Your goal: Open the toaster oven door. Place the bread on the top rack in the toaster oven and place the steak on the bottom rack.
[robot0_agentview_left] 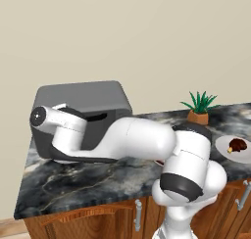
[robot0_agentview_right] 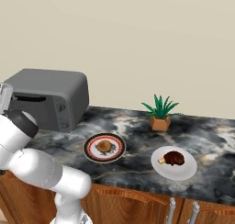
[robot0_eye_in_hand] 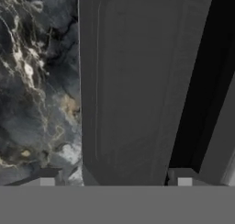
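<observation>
Item 1, pincer (robot0_eye_in_hand: 114, 182): fingers spread apart, gripping nothing, astride the toaster oven door (robot0_eye_in_hand: 133, 90), which is only slightly open.
Item 2, bread (robot0_agentview_right: 104, 146): on a patterned plate (robot0_agentview_right: 90, 153), right of the toaster oven (robot0_agentview_right: 50, 97) on the surface (robot0_agentview_right: 133, 131).
Item 3, steak (robot0_agentview_right: 173, 158): white plate (robot0_agentview_right: 176, 172), further right.
Advice: you should back the pincer straight off before swinging toward the bread.

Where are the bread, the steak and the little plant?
bread (robot0_agentview_right: 104, 146), right base view, its golden top.
steak (robot0_agentview_right: 174, 158), right base view, the dark meat's middle.
plant (robot0_agentview_right: 160, 122), right base view, its orange pot.
</observation>
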Controlling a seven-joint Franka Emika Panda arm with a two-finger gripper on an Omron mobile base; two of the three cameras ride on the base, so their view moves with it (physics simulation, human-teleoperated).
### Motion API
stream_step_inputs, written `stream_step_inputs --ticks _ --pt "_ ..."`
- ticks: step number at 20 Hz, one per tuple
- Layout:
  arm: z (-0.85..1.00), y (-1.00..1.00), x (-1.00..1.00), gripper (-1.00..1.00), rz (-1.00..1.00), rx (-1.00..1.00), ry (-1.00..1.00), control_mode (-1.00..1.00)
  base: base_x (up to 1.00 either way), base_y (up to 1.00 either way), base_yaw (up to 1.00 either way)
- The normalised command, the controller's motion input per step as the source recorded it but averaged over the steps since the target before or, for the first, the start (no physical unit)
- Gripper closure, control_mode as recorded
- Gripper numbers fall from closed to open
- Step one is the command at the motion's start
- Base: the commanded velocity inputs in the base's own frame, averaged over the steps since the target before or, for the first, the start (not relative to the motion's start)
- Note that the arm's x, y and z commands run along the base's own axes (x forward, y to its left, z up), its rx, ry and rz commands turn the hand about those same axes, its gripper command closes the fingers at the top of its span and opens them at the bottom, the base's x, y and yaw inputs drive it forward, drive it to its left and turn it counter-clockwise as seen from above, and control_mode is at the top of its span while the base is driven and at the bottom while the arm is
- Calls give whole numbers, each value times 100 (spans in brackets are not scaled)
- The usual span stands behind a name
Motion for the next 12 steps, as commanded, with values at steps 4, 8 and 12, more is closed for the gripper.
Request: stream_step_inputs --ticks 4,8,12 --pt "41 -11 1 -100 17 -3 -1 -100 0 0 0" --pt "33 -15 8 -100 12 0 2 -100 0 0 0" --pt "-6 -19 35 -100 12 0 18 -100 0 0 0"
